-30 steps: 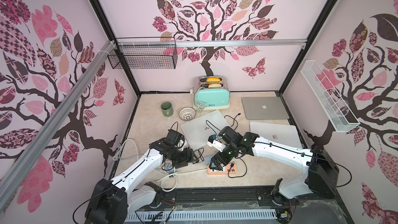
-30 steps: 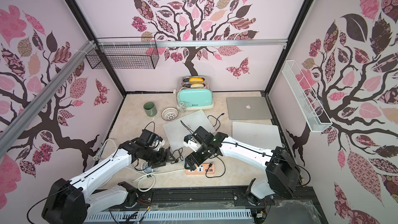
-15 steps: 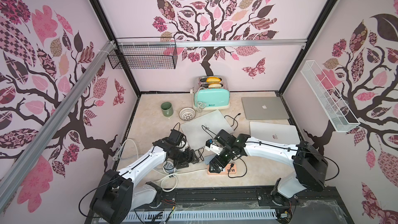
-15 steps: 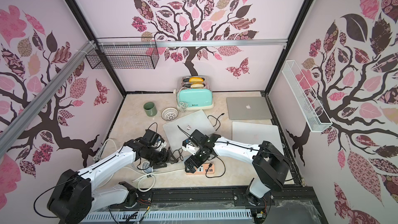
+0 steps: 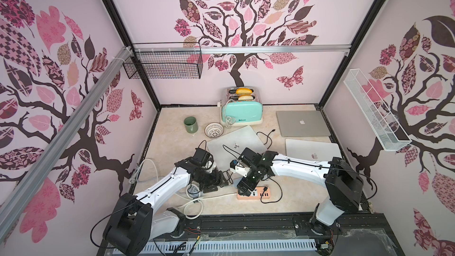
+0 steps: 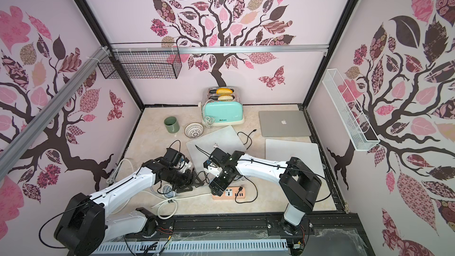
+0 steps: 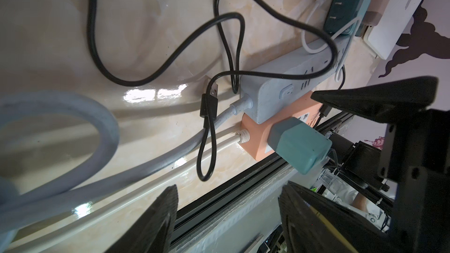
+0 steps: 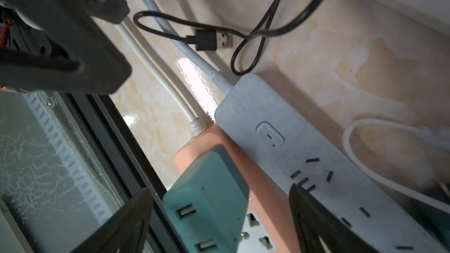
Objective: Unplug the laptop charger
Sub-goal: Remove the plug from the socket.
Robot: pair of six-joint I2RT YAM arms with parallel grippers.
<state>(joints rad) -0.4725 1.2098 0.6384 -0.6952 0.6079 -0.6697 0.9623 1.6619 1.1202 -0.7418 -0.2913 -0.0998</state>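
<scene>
Charger point(image 8: 207, 203): teal block plugged into the left end of the orange strip point(image 5: 258, 193), lower centre in both top views. Right gripper point(image 8: 219, 191) straddles it with jaws wide, a gap on each side and no contact visible. Left gripper point(image 5: 219, 182) sits just left of the strip, spread wide with nothing between the fingers. Grey strip point(image 8: 280, 142) lies against the orange one. Loose black USB cable point(image 8: 207, 40) is nearby.

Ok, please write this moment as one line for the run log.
phase: pre-grasp | right gripper: open, astride teal charger | teal charger: plugged into orange power strip | left gripper: open, empty
</scene>
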